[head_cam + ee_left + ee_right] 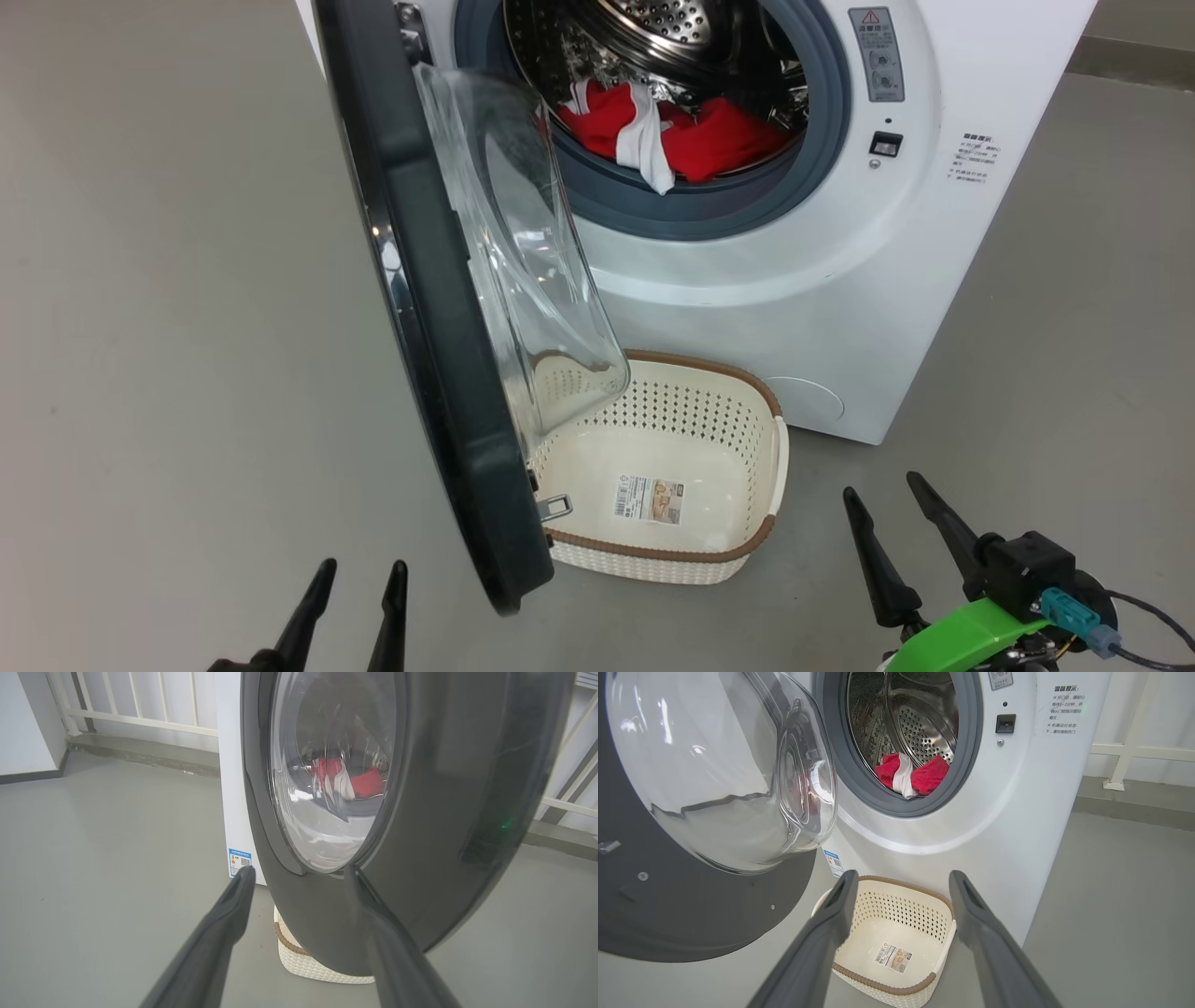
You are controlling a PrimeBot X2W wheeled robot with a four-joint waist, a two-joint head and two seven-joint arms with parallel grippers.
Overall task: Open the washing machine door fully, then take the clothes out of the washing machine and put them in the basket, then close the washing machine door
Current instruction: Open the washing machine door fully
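Both of our hands are open wide and hold nothing. Our left hand (363, 566) and our right hand (880, 485) hang low over the floor (168, 373) and touch nothing.

The washing machine door (439, 373) is open, but we think not all the way. It sticks out from the washing machine (794, 308) toward us, just ahead of the left hand and a bit to its right. Its dark outside faces the left hand. So the first job looks partly done, and the door may need one more push to swing wide.

The clothes (709, 140) are not out yet. The red and white bundle lies in the drum (672, 23), up ahead of the right hand and well apart from it.

The basket (709, 415) sits on the floor right by the washing machine, ahead of the right hand and to its left, between our two hands. The door hangs over one side of it. It has nothing in it but a label (649, 499).

So taking the clothes out, dropping them in the basket and shutting the door are all left to do.
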